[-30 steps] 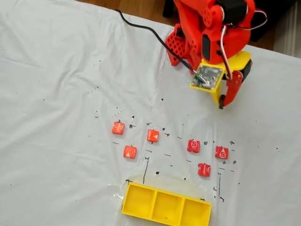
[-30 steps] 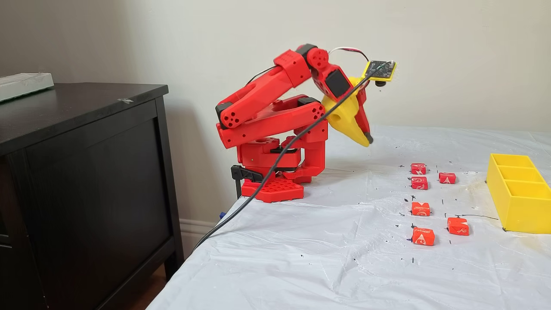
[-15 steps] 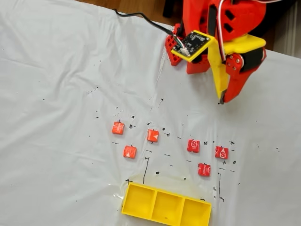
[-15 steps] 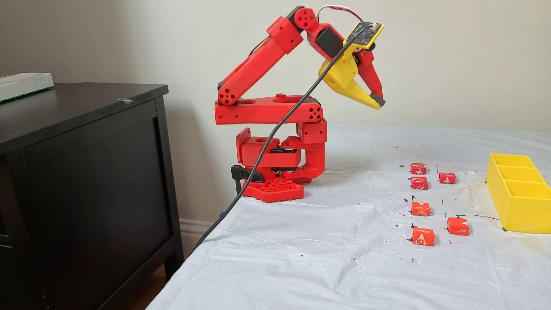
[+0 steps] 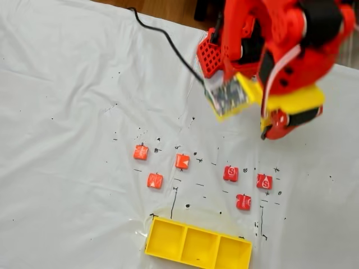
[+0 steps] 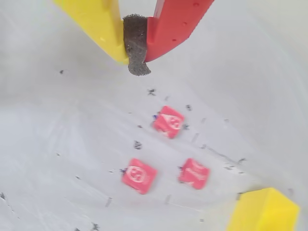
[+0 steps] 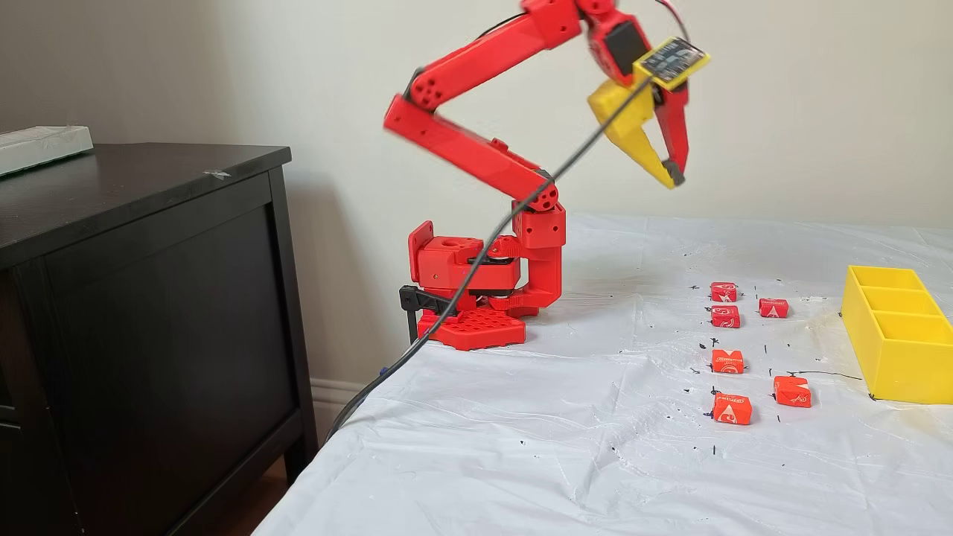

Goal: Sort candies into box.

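Six candies are seen lying on the white-covered bench (image 5: 67, 101), none of them inside the box (image 5: 197, 245). In a fixed view from above, three lie to the left: one (image 5: 141, 152) farthest left, another (image 5: 155, 180) below and just right of it, and a third (image 5: 182, 161) further right. Three more are grouped to the right: one (image 5: 230, 173), one (image 5: 264, 181) at the far right, and one (image 5: 243, 202) below and between them, nearest the box. The yellow box, with three compartments in a row, is set at the bottom edge of that view, apart from every candy; its visible compartments are seen empty.

The pincer (image 7: 674, 175) is held high above the bench in a fixed side view, well clear of the candies, its yellow and red fingers brought together at the tips with nothing between them. In the wrist view the pincer (image 6: 136, 45) is shown closed on its own dark pad, with three candies (image 6: 168, 121) (image 6: 139, 175) (image 6: 194, 173) on the sheet below it and a corner of the box (image 6: 262, 211) at lower right. The red arm (image 7: 476, 149) is raised from its base (image 7: 469, 327) at the bench's edge, beside a dark cabinet (image 7: 141, 298). A black cable (image 5: 162, 36) is trailed across the sheet.
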`<state>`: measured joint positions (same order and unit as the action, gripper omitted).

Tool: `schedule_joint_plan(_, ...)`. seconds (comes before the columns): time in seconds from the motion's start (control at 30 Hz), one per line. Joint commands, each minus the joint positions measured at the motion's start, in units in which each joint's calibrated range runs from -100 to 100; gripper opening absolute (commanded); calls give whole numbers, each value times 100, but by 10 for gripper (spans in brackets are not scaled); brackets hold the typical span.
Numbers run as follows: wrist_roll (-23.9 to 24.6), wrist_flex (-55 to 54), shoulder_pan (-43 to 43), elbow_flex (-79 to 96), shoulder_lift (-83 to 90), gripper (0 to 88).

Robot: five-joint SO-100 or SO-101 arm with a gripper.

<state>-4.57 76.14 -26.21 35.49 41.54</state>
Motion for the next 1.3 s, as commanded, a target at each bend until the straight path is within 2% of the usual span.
schedule_joint_plan(0.0, 117, -103, -6, -1050, -837, 1)
schedule_joint_plan(0.1, 220, -21, 48, -1451, -1253, 1)
schedule_joint_plan(0.3, 430, 233, -504, -1314, -1261, 21)
schedule_joint_plan(0.47, 669, -217, -323, -1059, -1422, 168)
schedule_joint_plan(0.6, 733, -414, -278, -1050, -1567, 168)
schedule_joint_plan(1.0, 864, -880, -314, -1005, -2194, 284)
schedule_joint_plan(1.27, 972, -1093, -341, -1078, -2576, 298)
